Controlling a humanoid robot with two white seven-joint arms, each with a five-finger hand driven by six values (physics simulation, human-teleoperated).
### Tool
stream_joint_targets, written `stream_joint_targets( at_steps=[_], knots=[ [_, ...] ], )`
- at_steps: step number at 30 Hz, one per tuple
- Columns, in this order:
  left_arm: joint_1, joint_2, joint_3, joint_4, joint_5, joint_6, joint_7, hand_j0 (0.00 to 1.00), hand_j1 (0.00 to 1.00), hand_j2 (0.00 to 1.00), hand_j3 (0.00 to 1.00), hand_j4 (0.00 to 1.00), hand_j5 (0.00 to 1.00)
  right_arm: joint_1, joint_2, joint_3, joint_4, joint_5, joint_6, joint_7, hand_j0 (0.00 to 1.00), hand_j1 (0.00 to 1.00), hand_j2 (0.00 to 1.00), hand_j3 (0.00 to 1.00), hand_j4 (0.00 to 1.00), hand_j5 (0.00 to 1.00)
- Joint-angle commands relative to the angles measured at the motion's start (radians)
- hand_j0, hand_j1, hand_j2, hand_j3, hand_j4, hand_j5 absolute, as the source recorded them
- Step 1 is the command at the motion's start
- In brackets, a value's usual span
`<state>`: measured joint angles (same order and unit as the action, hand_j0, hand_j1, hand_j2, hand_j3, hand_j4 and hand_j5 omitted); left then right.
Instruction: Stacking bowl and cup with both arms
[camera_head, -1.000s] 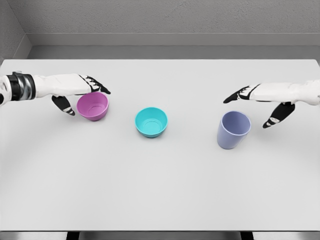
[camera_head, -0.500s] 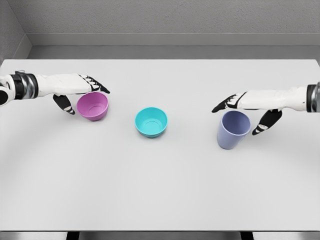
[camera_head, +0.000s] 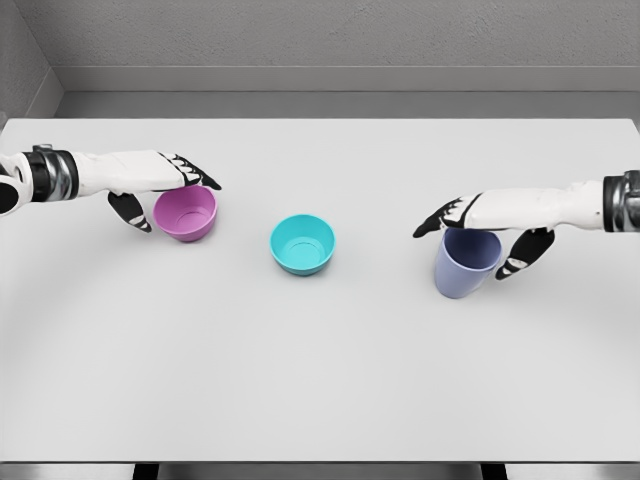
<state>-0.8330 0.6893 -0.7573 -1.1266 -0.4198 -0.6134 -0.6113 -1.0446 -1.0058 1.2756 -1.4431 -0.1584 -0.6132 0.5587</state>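
A wide white table (camera_head: 320, 370) carries three things in a loose row. A pink bowl (camera_head: 186, 212) sits upright right under the left hand's (camera_head: 150, 180) fingers. A lavender cup (camera_head: 466, 259) stands beneath the right hand (camera_head: 480, 222), between fingers and thumb. A teal bowl (camera_head: 302, 244) rests between both hands, apart from each.

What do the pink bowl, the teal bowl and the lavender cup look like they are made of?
The pink bowl, teal bowl and lavender cup all look like matte plastic: flat single colours, thin even rims, soft shading and no sharp glints. Since this is a simulator render, glazed ceramic cannot be ruled out.
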Motion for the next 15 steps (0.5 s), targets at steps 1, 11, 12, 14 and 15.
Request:
stream_joint_targets(
  at_steps=[1,11,12,14,15],
  knots=[
    [0.0,0.003,0.001,-0.004,0.007,0.003,0.0,1.0,1.0,1.0,1.0,1.0,1.0,0.0,0.0,-0.001,-0.007,-0.006,0.002,0.0,1.0,1.0,1.0,1.0,1.0,1.0],
    [-0.002,-0.007,-0.001,-0.002,0.004,0.003,0.0,1.0,1.0,1.0,1.0,1.0,1.0,-0.002,0.001,0.011,-0.007,0.008,0.002,-0.002,1.0,1.0,1.0,1.0,1.0,1.0],
    [0.0,-0.01,-0.001,-0.002,0.004,0.003,0.0,1.0,1.0,1.0,1.0,1.0,1.0,-0.003,0.001,0.011,-0.007,0.008,0.002,-0.002,1.0,1.0,1.0,1.0,1.0,1.0],
    [0.0,-0.01,-0.001,-0.001,0.004,0.003,0.0,1.0,1.0,1.0,1.0,1.0,1.0,-0.005,0.001,0.011,-0.007,0.008,0.002,0.001,1.0,1.0,1.0,1.0,1.0,1.0],
    [0.0,-0.011,-0.001,-0.001,0.004,0.003,0.0,1.0,1.0,1.0,1.0,1.0,1.0,-0.005,0.001,0.011,-0.005,0.008,0.002,0.001,1.0,1.0,1.0,1.0,1.0,1.0]
  ],
)
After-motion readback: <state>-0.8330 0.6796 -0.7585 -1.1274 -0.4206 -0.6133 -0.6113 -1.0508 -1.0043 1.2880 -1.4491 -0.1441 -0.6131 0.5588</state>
